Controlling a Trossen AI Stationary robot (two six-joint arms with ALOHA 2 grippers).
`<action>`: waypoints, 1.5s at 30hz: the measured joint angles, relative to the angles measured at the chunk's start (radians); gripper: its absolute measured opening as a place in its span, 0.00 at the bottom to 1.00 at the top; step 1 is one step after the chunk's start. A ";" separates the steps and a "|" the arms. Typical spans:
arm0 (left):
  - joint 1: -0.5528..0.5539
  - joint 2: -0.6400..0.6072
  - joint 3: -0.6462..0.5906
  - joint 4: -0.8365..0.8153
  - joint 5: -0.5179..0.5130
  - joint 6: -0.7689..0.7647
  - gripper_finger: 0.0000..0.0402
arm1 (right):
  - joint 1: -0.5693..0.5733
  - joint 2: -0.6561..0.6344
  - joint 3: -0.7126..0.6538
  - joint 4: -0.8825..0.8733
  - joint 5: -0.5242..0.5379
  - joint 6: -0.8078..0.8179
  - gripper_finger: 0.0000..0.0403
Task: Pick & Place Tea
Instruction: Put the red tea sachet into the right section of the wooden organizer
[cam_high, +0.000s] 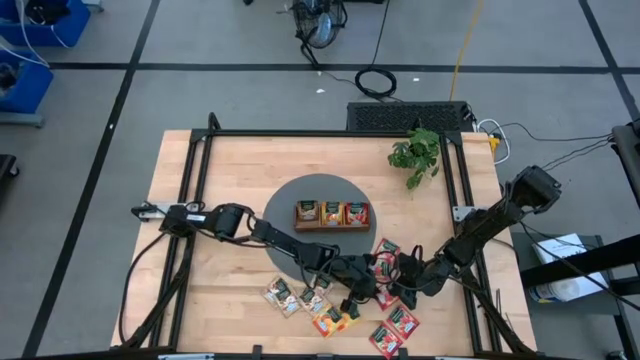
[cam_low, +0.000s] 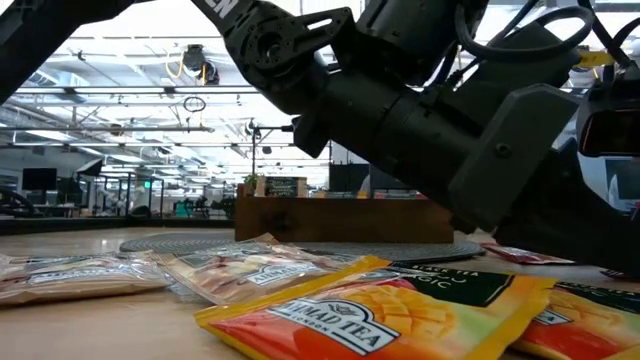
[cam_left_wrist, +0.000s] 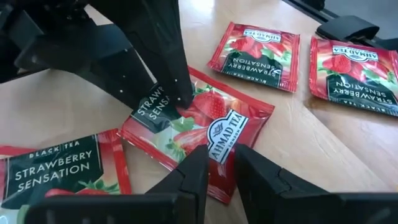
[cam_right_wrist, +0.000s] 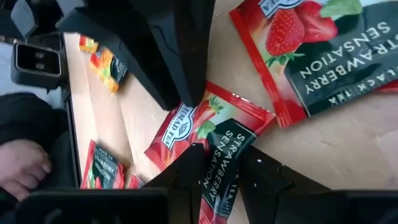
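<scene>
Both claws over sachets

I've got the left gripper (cam_left_wrist: 217, 163) and right gripper (cam_right_wrist: 221, 163) each part open over strawberry tea sachets (cam_left_wrist: 199, 127) near the desk's (cam_high: 230, 160) front edge.

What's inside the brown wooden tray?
The tray has three sections, each holding tea packets with printed fronts facing up. How many are stacked in each, and whatever lies underneath, is covered.

A lab or industrial hall: grey taped concrete floor (cam_high: 250, 90), blue storage bins (cam_high: 25, 60), loose black cables (cam_high: 376, 80), high truss ceiling (cam_low: 130, 110).
</scene>
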 joint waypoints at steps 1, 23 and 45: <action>0.001 0.000 0.000 -0.003 0.000 -0.002 0.20 | 0.000 0.000 0.000 0.002 0.001 -0.011 0.19; -0.041 -0.142 -0.006 -0.257 -0.015 0.023 0.20 | 0.003 -0.022 -0.002 0.102 -0.033 -0.196 0.00; -0.214 -0.203 -0.022 -0.604 -0.262 -0.029 0.20 | -0.016 -0.268 0.284 -0.560 0.131 -0.439 0.00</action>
